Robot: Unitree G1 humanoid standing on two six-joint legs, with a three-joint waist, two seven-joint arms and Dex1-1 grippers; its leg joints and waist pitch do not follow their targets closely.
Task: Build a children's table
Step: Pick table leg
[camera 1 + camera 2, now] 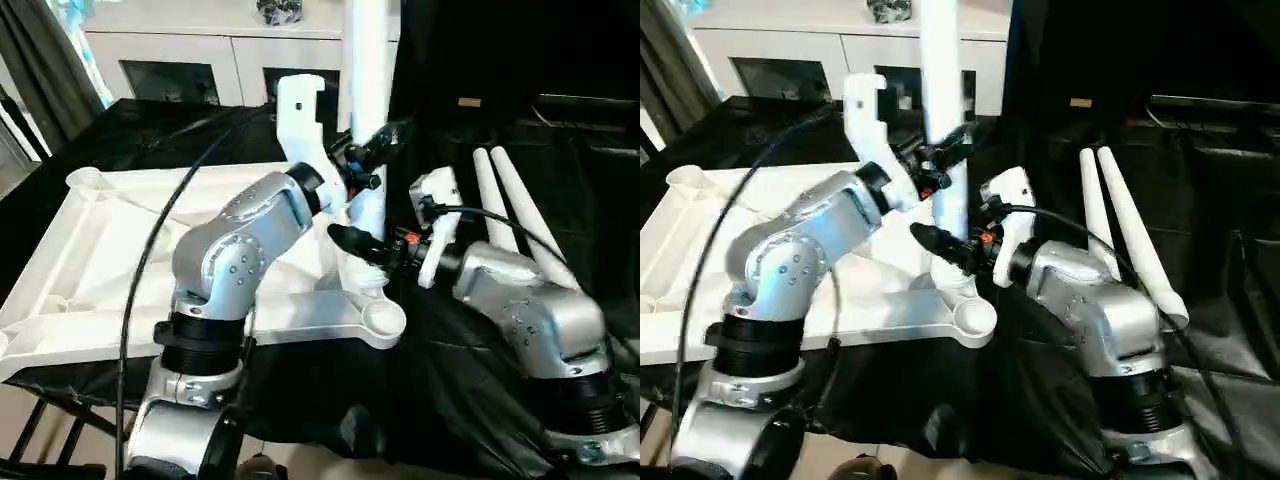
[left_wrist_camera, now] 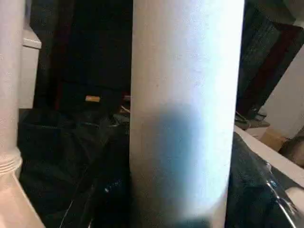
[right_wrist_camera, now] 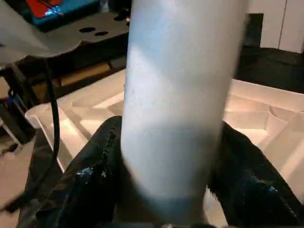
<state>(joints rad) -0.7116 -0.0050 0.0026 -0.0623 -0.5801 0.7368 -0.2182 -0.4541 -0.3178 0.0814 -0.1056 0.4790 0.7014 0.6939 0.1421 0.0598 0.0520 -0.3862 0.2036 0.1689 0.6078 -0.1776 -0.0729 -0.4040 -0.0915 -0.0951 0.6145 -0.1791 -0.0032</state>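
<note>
The white tabletop (image 1: 110, 230) lies upside down on the black-covered table, ribbed underside up. One white leg (image 1: 367, 60) stands upright by the near right corner socket (image 1: 383, 320). I cannot tell whether its lower end is seated. My left gripper (image 1: 365, 160) is shut on the leg higher up. My right gripper (image 1: 362, 243) is shut on the same leg lower down, just above the tabletop. In the right wrist view black fingers (image 3: 95, 161) press both sides of the leg (image 3: 180, 95). The leg (image 2: 185, 104) also stands close in the left wrist view.
Two more white legs (image 1: 520, 215) lie side by side on the black cloth to the right of my right arm. A white cabinet (image 1: 180, 50) with glass doors stands behind the table. A dark curtain (image 1: 40, 70) hangs at the far left.
</note>
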